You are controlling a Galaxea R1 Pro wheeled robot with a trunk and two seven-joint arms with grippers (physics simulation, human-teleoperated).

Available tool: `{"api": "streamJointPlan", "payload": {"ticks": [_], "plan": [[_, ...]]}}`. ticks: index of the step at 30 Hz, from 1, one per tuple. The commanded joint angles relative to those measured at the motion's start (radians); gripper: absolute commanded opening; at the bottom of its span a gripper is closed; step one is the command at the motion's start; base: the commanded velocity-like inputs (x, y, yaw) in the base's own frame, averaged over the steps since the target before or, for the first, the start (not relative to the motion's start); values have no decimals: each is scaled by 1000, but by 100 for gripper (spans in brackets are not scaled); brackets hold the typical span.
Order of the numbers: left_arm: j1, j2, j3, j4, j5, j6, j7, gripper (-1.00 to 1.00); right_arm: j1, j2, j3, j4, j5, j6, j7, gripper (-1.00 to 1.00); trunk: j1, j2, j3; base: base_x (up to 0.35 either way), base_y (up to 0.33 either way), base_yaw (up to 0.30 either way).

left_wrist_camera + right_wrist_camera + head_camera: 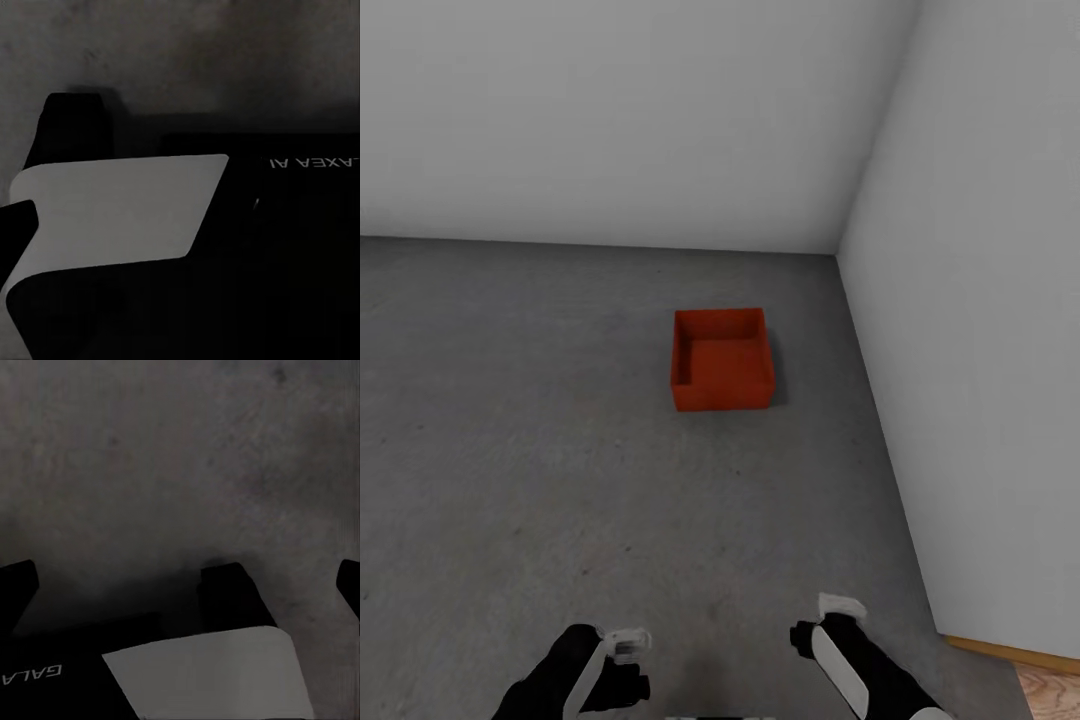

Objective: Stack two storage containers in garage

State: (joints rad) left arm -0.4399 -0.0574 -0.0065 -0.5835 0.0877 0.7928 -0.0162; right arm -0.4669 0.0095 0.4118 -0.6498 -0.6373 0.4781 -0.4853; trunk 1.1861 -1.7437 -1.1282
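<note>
A: What is taking up most of the head view?

B: The dark grey, matte, speckled concrete floor (540, 440) is spreading across the scene, and two plain grey-white walls (620, 110) are meeting in a corner at the far right. A narrow patch of light wood plank flooring (1050, 695) is showing at the lower right edge, past the end of the right-hand wall.

A: Where is the task's thing sitting?

B: One orange-red rectangular plastic storage container (721, 358) with low straight walls is resting upright on the concrete floor, near the corner and close to the right-hand wall but apart from it. It is lying open side up, with nothing showing inside it.

A: And the arms?

B: Both are hanging low at the near edge of the head view, well apart from the container. The black-and-white left tool (622, 643) is pointing forward over bare floor, and the right tool (822, 618) is doing the same beside it.

A: Are the tools apart or together?

B: The right tool is standing apart: in the right wrist view its dark fingertips (16, 585) are showing at opposite edges with bare concrete between them, holding nothing. For the left tool, one cannot tell; the left wrist view is looking at dark robot parts and a pale panel.
</note>
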Motion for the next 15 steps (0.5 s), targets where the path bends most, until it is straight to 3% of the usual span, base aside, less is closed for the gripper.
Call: {"api": "streamJointPlan", "payload": {"ticks": [1, 4, 7, 15], "plan": [[5, 0, 0, -1, 9, -13, 4, 100, -1, -1, 25, -1, -9, -18, -9, 100, 0, 0, -1, 0, 0, 0], [20, 1, 1, -1, 9, -82, 4, 100, -1, -1, 96, 0, -8, -105, -10, 100, 0, 0, -1, 0, 0, 0], [25, 1, 2, -1, 10, -108, 4, 100, -1, -1, 128, 0, -8, -144, -10, 100, 0, 0, -1, 0, 0, 0], [27, 4, 3, -1, 11, -130, 4, 100, 0, -2, 152, -2, -7, -165, -10, 100, 0, 0, -1, 0, 0, 0]]}}
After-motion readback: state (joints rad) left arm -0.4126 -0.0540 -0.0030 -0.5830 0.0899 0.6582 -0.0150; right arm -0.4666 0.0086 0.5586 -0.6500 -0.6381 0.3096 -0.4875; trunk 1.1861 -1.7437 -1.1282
